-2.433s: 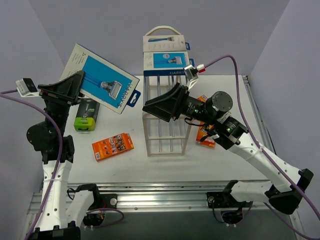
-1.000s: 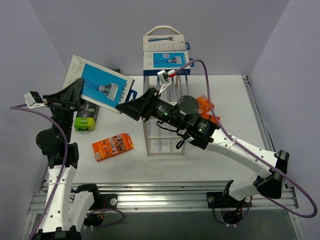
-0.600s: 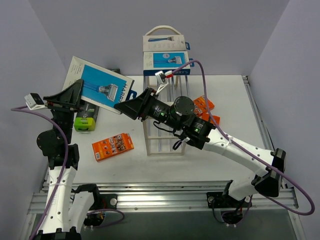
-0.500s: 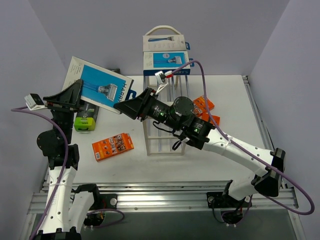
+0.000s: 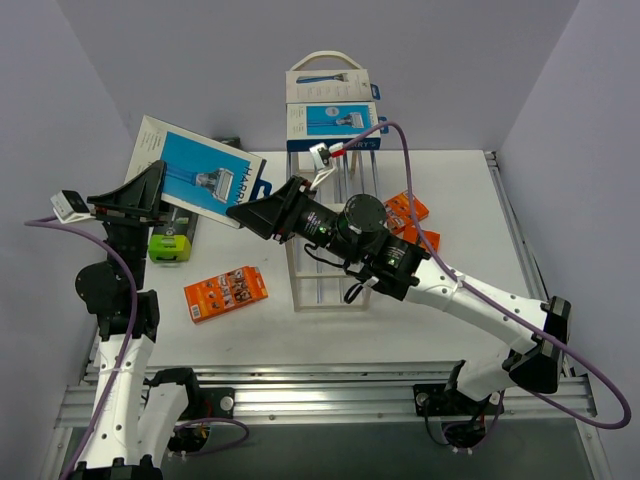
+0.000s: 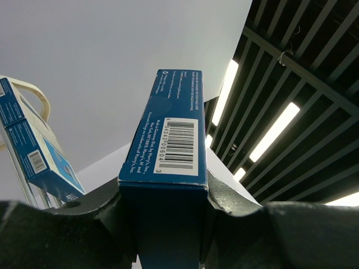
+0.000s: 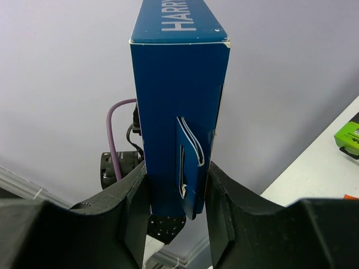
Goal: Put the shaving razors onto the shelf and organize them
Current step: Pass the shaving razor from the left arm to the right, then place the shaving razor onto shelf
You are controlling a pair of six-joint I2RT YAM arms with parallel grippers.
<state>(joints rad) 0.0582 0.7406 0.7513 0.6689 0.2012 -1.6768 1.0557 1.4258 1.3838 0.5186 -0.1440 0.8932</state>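
Gripping from both ends, I have the left gripper (image 5: 150, 192) and right gripper (image 5: 248, 212) each clenched on the blue HARRY'S box (image 5: 205, 172), aloft above the desk's (image 5: 450, 320) far-left corner, beside the shelf (image 5: 330, 255).

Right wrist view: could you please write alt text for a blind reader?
A blue HARRY'S box stands upright, edge-on, clamped between the two black fingers of the right gripper. Behind it is a purple cable; a lime-green box lies on the white table at right.
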